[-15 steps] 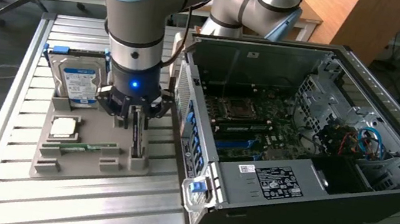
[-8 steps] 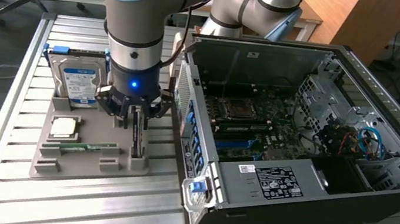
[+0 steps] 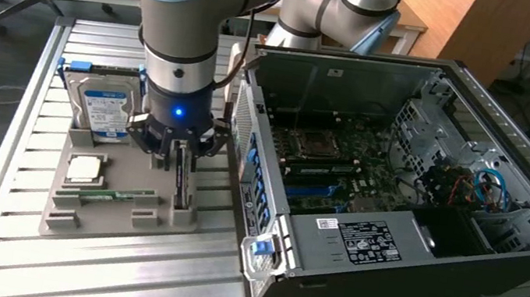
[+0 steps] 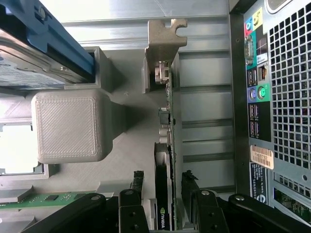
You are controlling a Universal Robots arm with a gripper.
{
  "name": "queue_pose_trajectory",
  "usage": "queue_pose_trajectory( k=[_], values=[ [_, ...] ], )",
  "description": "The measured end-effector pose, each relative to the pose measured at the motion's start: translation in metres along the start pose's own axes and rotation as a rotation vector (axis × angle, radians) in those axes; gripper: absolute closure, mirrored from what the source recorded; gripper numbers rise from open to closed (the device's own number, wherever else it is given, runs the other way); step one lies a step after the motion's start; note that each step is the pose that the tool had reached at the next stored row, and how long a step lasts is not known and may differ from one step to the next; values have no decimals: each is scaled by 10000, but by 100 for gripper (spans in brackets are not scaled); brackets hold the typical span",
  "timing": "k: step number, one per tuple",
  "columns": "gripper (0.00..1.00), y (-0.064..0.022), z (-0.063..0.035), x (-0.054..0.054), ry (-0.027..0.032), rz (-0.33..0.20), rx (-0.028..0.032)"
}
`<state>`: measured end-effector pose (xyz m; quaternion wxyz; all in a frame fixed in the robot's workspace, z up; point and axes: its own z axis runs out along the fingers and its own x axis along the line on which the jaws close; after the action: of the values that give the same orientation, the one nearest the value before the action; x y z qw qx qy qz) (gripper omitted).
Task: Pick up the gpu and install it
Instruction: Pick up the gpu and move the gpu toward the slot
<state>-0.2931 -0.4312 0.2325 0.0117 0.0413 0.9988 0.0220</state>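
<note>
The gpu (image 3: pixel 181 179) stands on its long edge in a slot of the grey holder tray (image 3: pixel 85 226), just left of the open computer case (image 3: pixel 397 184) in the exterior view. My gripper (image 3: pixel 181 153) is lowered over it from above. In the wrist view the gpu (image 4: pixel 168 116) is seen edge-on, its silver metal end bracket (image 4: pixel 164 36) at the far end. My gripper (image 4: pixel 163 184) is open, one fingertip (image 4: pixel 137 182) on each side of the card with a small gap to it.
On the same tray stand a silver hard drive with a blue label (image 3: pixel 104 110), a square processor (image 3: pixel 85 169) and a green memory stick (image 3: pixel 121 196). The case's rear port panel (image 4: pixel 277 97) is close beside the gpu. A grey tray post (image 4: pixel 68 126) rises on the other side.
</note>
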Motion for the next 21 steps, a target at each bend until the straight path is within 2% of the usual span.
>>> queue_pose_trajectory(
  k=[10,12,13,21],
  values=[
    [56,0,0,0,0,0,0],
    [57,0,0,0,0,0,0],
    [64,0,0,0,0,0,-1],
    [64,0,0,0,0,0,0]
  ],
)
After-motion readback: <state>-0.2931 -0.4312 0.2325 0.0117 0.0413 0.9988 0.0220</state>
